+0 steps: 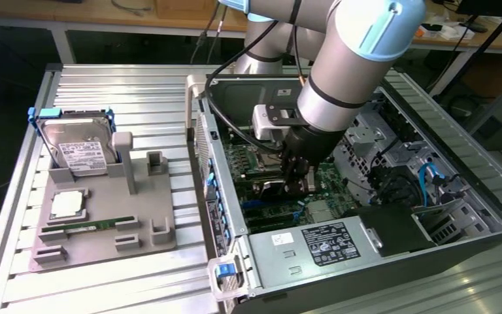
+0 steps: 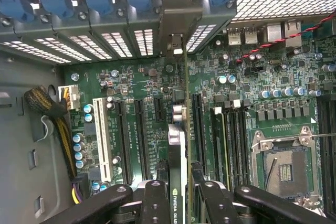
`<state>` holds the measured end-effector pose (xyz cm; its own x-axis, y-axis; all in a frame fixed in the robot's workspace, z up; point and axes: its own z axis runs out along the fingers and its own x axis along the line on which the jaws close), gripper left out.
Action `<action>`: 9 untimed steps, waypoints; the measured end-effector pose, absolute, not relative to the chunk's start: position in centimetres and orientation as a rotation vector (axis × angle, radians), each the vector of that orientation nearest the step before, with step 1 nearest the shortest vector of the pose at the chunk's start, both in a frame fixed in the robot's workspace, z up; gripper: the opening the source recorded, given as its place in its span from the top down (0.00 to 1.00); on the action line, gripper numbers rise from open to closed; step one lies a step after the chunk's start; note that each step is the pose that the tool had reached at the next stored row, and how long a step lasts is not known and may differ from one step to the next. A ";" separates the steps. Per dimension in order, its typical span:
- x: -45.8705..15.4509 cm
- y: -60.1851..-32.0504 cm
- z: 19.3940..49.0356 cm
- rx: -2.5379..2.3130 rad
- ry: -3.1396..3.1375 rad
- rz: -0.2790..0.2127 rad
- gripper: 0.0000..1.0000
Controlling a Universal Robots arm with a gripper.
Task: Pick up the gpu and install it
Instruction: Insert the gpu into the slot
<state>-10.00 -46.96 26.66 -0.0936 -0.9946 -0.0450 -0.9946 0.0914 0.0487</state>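
Observation:
My gripper (image 2: 181, 190) is inside the open computer case (image 1: 482, 209) and is shut on the gpu (image 2: 177, 140). The wrist view sees the card edge-on: a thin dark board with a pale-lettered label between my two black fingers (image 2: 155, 203). Its silvery end bracket (image 2: 177, 45) points at the case's rear slot openings. The card stands upright over the green motherboard (image 2: 131, 85), in line with the black expansion slots (image 2: 140, 129); whether it touches a slot I cannot tell. In the exterior view my gripper (image 1: 293, 176) hangs low over the board with the gpu (image 1: 273, 190) beneath it.
A grey fixture (image 1: 146, 216) outside the case, on the exterior view's left, holds a silver hard drive (image 1: 76, 152) in a blue frame, a processor chip (image 1: 66, 204) and a green RAM stick (image 1: 89, 226). The power supply (image 1: 321, 245), cables and drive bays crowd the case.

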 end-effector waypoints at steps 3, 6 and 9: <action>-10.0 -46.9 26.7 -2.115 2.320 0.104 0.73; -10.0 -46.9 26.7 -2.124 2.312 0.104 0.73; -10.0 -46.9 26.7 -2.149 2.290 0.104 0.73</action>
